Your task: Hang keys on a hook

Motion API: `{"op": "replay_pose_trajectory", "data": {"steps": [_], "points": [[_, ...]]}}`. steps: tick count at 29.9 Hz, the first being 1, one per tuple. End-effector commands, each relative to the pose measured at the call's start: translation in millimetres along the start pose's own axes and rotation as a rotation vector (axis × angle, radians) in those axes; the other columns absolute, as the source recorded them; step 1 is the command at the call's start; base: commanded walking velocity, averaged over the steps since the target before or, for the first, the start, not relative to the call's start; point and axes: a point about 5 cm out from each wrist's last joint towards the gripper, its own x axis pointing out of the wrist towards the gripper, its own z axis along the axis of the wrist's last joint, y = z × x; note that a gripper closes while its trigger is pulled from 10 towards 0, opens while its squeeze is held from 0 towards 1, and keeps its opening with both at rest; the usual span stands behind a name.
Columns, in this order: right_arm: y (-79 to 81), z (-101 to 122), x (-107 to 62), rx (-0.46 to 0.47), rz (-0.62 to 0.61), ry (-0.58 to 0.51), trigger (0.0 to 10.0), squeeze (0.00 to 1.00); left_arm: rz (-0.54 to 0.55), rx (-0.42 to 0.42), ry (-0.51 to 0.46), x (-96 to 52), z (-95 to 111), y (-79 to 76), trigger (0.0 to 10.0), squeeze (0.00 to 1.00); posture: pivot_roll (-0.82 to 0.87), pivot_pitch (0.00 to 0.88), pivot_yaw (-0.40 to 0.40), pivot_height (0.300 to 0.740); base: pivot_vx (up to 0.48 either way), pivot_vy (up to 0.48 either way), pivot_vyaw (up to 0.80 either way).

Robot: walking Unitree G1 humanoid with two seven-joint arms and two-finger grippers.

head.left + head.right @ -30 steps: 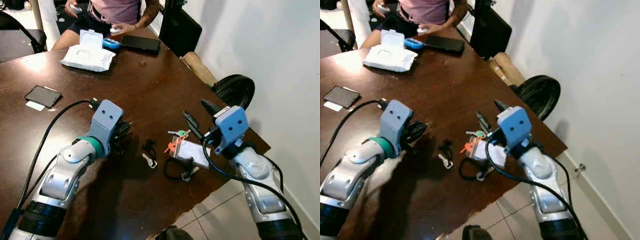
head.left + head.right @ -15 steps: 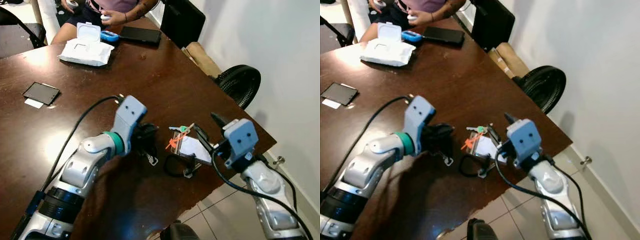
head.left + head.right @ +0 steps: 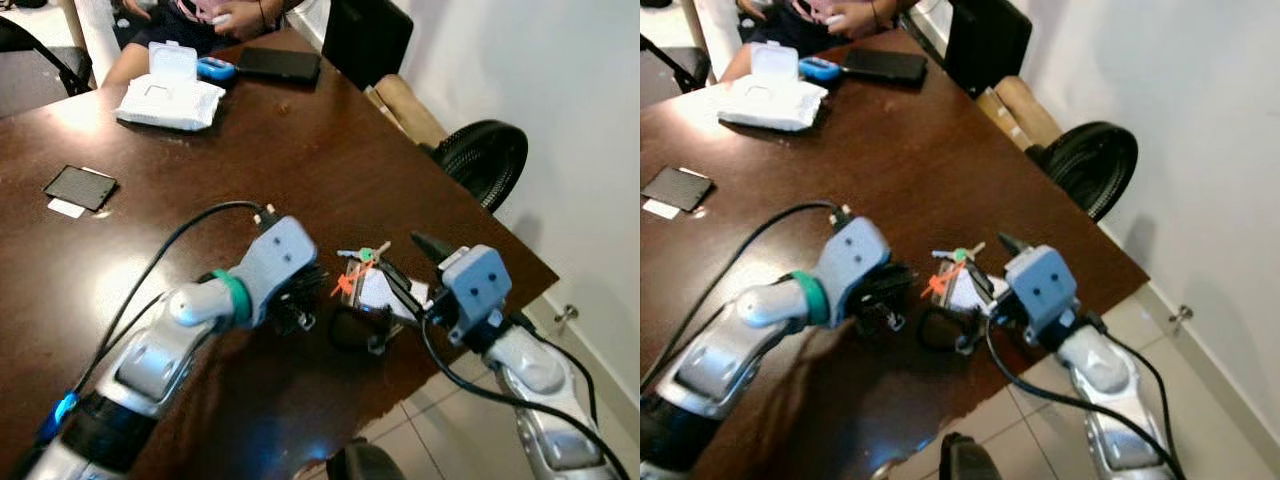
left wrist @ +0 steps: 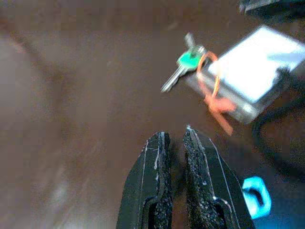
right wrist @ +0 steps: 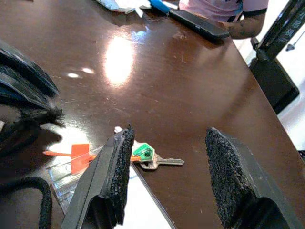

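A green-headed key (image 3: 360, 255) with an orange tie (image 3: 345, 283) lies on the dark wooden table (image 3: 300, 170), joined to a clear holder with a white card (image 3: 385, 293). A black cord loop (image 3: 350, 330) lies beside it. My left gripper (image 3: 300, 300) hovers low just left of the keys, fingers (image 4: 155, 191) shut with nothing seen between them; a small silver piece (image 3: 895, 321) pokes out beneath it. My right gripper (image 5: 167, 162) is open over the card holder, the green key (image 5: 147, 155) lying between its fingers (image 5: 114, 171).
A wipes pack (image 3: 170, 95), a blue object (image 3: 217, 69) and a black phone (image 3: 280, 65) lie at the table's far side, where a person (image 3: 200, 10) sits. A small black card (image 3: 80, 187) lies left. The table edge runs close on the right, with a floor fan (image 3: 485, 160) beyond.
My left arm has swung right across the table, covering the small black fob and stopping beside the keys. The right gripper has edged closer over the card holder. The camera shifted slightly.
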Motion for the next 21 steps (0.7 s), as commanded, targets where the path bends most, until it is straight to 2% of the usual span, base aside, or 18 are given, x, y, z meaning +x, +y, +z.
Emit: {"op": "replay_pose_trajectory", "data": {"steps": [1, 2, 3, 4, 10, 16, 17, 18, 19, 21], "points": [[6.6, -3, -1.4, 0.018, 0.018, 0.009, 10.0, 0.00, 0.000, 0.002, 0.027, -7.4, -4, -2.1, 10.0, 0.04, -0.03, 0.203, 0.077, 0.740, 0.000, 0.000, 0.00], [6.6, -3, -1.4, 0.018, 0.018, 0.009, 10.0, 0.00, 0.000, 0.002, 0.027, -7.4, -4, -2.1, 10.0, 0.04, -0.03, 0.203, 0.077, 0.740, 0.000, 0.000, 0.00], [7.6, -3, 0.1, 0.021, 0.021, 0.006, 10.0, 0.00, 0.016, -0.013, 0.034, -10.9, -5, 1.1, 10.0, 0.94, -0.03, 0.201, 0.074, 0.740, 0.000, 0.000, 0.00], [8.2, -3, 2.1, 0.023, 0.023, 0.002, 10.0, 0.00, 0.028, -0.045, 0.039, -12.7, -8, 4.5, 10.0, 1.00, -0.03, 0.198, 0.070, 0.740, 0.000, 0.000, 0.00], [7.3, -1, 4.2, 0.023, 0.028, -0.005, 10.0, 0.00, 0.065, -0.120, 0.038, -13.6, -13, 11.1, 10.0, 1.00, -0.03, 0.198, 0.067, 0.740, 0.000, 0.000, 0.00], [5.5, -1, 0.6, 0.022, 0.019, 0.005, 10.0, 0.00, 0.037, -0.154, 0.032, -7.3, -13, 5.9, 10.0, 1.00, -0.04, 0.203, 0.070, 0.740, 0.000, 0.000, 0.00], [5.9, -1, 0.1, 0.023, 0.019, 0.005, 10.0, 0.00, 0.032, -0.161, 0.026, -5.3, -11, 5.2, 10.0, 0.73, -0.04, 0.203, 0.071, 0.740, 0.000, 0.000, 0.00], [5.9, -1, 0.1, 0.023, 0.019, 0.005, 10.0, 0.00, 0.032, -0.161, 0.026, -5.3, -11, 5.2, 10.0, 0.73, -0.04, 0.203, 0.071, 0.740, 0.000, 0.000, 0.00], [6.2, -1, -0.2, 0.023, 0.018, 0.006, 10.0, 0.00, 0.014, -0.187, 0.014, -2.3, -8, 4.1, 10.0, 0.00, -0.04, 0.203, 0.072, 0.740, 0.000, 0.000, 0.00], [6.5, -1, -0.6, 0.024, 0.016, 0.007, 10.0, 0.00, -0.011, -0.214, -0.003, 1.4, -4, 2.5, 10.0, 0.00, -0.05, 0.203, 0.075, 0.740, 0.000, 0.000, 0.00]]}}
